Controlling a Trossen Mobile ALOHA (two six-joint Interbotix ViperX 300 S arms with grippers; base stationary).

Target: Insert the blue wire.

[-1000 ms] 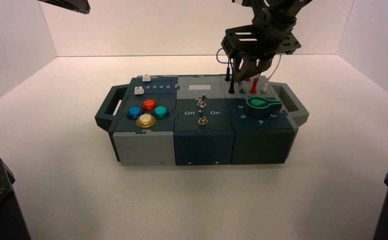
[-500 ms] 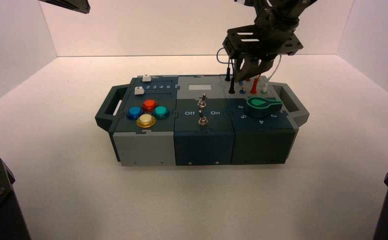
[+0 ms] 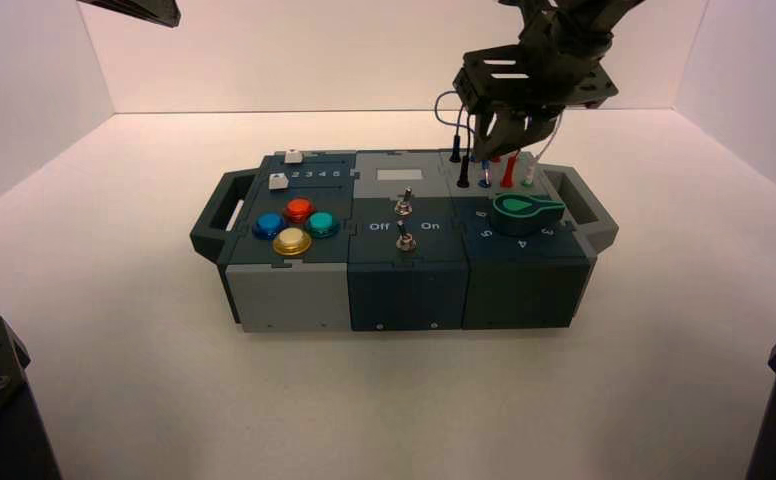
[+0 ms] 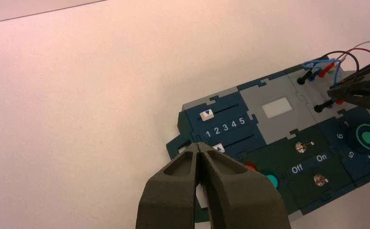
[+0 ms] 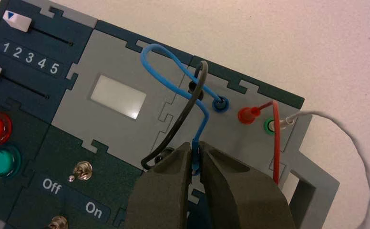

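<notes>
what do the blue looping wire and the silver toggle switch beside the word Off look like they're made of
Blue looping wire: probably rubber or soft plastic, satin, since it curves smoothly with a soft sheen.
Silver toggle switch beside "Off": apparently polished metal, given its bright glints.

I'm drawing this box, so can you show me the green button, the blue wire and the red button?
Green button (image 5: pixel 1 163): right wrist, its top.
Blue wire (image 5: pixel 164 81): right wrist, its loop.
Red button (image 3: pixel 299 209): high, its top.

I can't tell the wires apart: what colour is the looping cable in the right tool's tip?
Blue, best in right wrist view.
</notes>
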